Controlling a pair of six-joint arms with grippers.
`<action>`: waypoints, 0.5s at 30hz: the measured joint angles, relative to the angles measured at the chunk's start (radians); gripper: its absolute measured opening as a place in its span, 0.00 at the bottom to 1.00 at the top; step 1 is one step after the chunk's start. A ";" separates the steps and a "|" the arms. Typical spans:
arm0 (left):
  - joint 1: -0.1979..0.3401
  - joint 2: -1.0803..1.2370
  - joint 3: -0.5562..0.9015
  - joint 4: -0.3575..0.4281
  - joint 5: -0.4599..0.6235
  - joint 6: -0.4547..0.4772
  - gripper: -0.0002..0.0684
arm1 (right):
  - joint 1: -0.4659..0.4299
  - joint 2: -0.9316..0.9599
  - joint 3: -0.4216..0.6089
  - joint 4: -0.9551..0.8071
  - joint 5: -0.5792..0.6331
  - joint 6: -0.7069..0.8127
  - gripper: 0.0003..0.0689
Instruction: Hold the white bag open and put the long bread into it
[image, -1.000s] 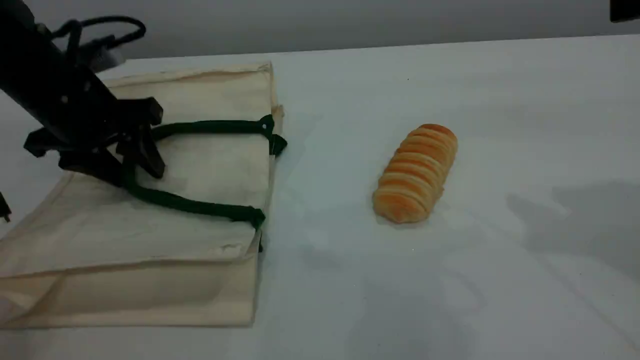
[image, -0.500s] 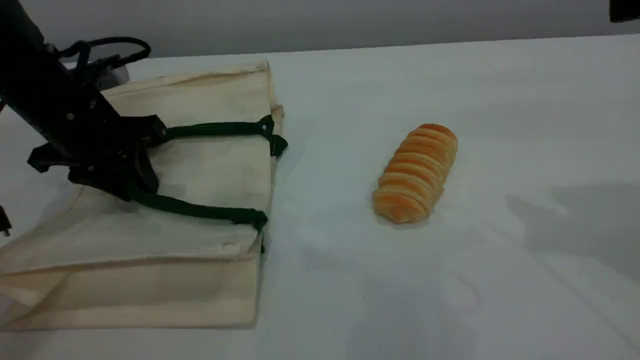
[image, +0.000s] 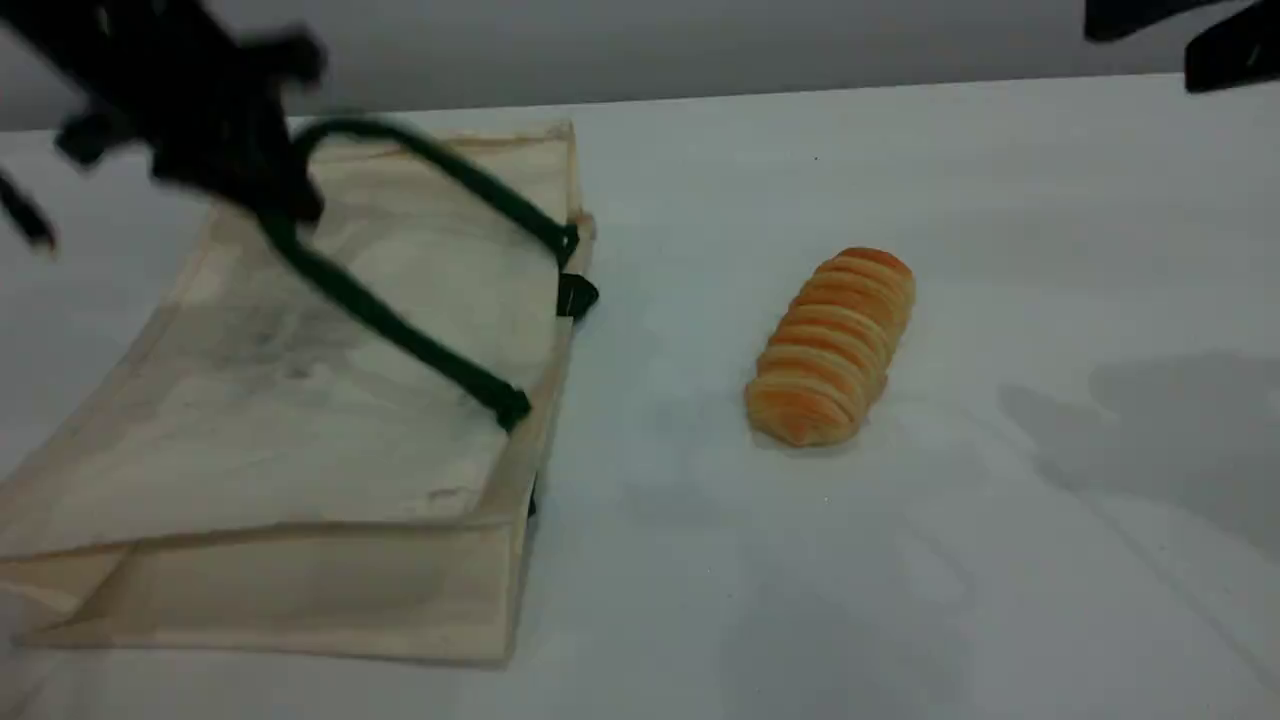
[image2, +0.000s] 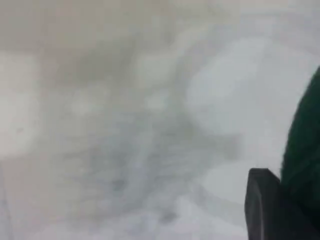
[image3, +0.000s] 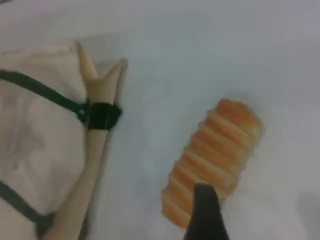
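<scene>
The white bag lies flat on the left of the table with its mouth facing right. My left gripper, blurred with motion, hangs above the bag's far left part and is shut on the upper dark green handle, which is raised but still slack. That handle shows beside my fingertip in the left wrist view. The long bread rests on the table to the right of the bag. My right gripper is at the top right, open and empty, high above the bread.
A second green handle tab sticks out at the bag's mouth edge. White table surface stretches around the bread, with the right arm's shadow on its right part.
My left gripper shut on the green handle and rose toward the top of the view, drawing the handle up and lifting the bag's upper layer. The right gripper has entered at the top right.
</scene>
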 joint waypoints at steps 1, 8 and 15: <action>-0.003 -0.019 -0.019 0.003 0.025 0.000 0.12 | 0.000 0.019 0.000 0.023 0.000 -0.024 0.67; -0.005 -0.171 -0.081 -0.041 0.181 -0.001 0.12 | 0.025 0.149 0.000 0.234 0.020 -0.228 0.67; -0.005 -0.324 -0.081 -0.051 0.281 -0.011 0.12 | 0.116 0.288 -0.008 0.447 0.023 -0.460 0.67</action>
